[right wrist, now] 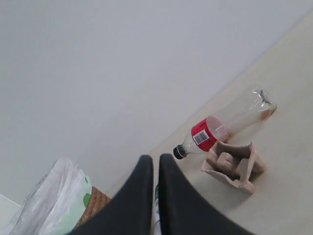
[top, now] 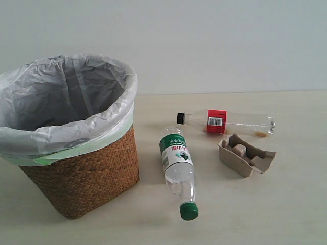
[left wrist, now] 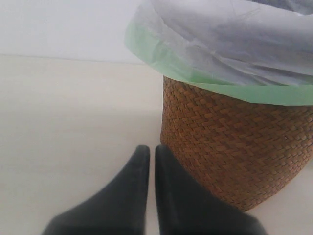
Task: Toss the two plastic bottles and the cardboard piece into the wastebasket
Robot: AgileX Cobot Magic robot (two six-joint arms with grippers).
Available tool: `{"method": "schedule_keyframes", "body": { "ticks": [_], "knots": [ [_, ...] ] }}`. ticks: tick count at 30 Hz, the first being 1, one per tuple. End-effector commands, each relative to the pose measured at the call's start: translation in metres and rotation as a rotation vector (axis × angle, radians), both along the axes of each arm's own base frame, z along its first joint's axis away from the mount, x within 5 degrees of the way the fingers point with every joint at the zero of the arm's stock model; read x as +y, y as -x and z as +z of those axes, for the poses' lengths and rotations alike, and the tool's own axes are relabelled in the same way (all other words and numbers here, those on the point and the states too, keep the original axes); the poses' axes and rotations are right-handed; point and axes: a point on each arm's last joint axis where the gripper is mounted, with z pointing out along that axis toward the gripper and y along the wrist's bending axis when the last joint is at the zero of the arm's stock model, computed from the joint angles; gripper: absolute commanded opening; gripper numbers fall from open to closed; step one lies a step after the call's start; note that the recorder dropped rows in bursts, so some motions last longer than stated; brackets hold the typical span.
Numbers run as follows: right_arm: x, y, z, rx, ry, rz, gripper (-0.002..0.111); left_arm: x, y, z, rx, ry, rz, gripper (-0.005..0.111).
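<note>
The wastebasket (top: 87,173) stands at the left, brown wicker with a pale bag over its rim. The wider bottle with the green cap (top: 177,166) lies on the table just right of it, cap toward the front. Behind it the slim bottle with the black cap and red label (top: 225,121) lies sideways. The cardboard piece (top: 246,154) sits in front of that bottle. Neither gripper shows in the exterior view. My left gripper (left wrist: 152,152) is shut and empty, well above the table beside the wastebasket (left wrist: 234,152). My right gripper (right wrist: 156,161) is shut and empty, above the table, short of the red-label bottle (right wrist: 222,128) and the cardboard piece (right wrist: 234,165).
A pale wooden table (top: 286,214) carries everything, with a plain white wall (top: 204,41) behind. A sliver of the green-label bottle (right wrist: 156,210) shows between my right fingers, and the wastebasket (right wrist: 95,203) lies off to one side.
</note>
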Motion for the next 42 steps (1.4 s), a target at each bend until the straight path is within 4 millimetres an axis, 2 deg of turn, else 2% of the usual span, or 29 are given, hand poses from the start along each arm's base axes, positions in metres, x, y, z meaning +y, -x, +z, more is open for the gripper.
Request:
{"method": "schedule_keyframes", "body": {
  "ticks": [1,5,8,12,16,20,22,25,27,31,33,38,42],
  "knots": [
    [-0.001,0.001,0.007,-0.072,-0.012,-0.012,0.000,0.000,0.000,-0.001,-0.002,0.002,0.002,0.004],
    [-0.001,0.001,0.007,-0.076,0.001,-0.012,0.000,0.000,0.000,-0.001,-0.002,0.002,0.002,0.004],
    [-0.001,0.001,0.008,-0.119,0.140,-0.023,0.000,0.000,0.000,-0.001,-0.002,0.002,0.002,0.004],
    [0.000,0.004,0.047,-0.196,0.296,-0.010,0.000,0.000,0.000,-0.001,-0.002,0.002,0.002,0.004],
    [0.010,-0.010,0.090,-0.099,0.481,0.099,0.000,0.000,0.000,-0.001,-0.002,0.002,0.002,0.004],
    [0.031,-0.046,0.129,0.065,0.746,0.279,0.000,0.000,0.000,-0.001,-0.002,0.002,0.002,0.004],
    [0.043,-0.066,0.137,0.178,0.839,0.369,0.001,0.000,0.000,-0.001,-0.002,0.002,0.002,0.004],
    [0.056,-0.101,0.154,0.312,0.958,0.438,0.010,0.000,0.000,-0.001,-0.002,0.002,0.002,0.004],
    [0.064,-0.128,0.156,0.432,1.030,0.475,0.022,0.000,0.000,-0.001,-0.002,0.002,0.002,0.004],
    [0.075,-0.180,0.142,0.655,1.191,0.510,0.057,0.000,0.000,-0.001,-0.002,0.002,0.002,0.004],
    [0.081,-0.204,0.130,0.748,1.241,0.523,0.064,0.000,0.000,-0.001,-0.002,0.002,0.002,0.004],
    [0.097,-0.252,0.083,0.886,1.326,0.570,0.065,0.000,0.000,-0.001,-0.002,0.002,0.002,0.004],
    [0.103,-0.277,0.045,0.910,1.410,0.590,0.065,0.000,0.000,-0.001,-0.002,0.002,0.002,0.004]
  ]
}}
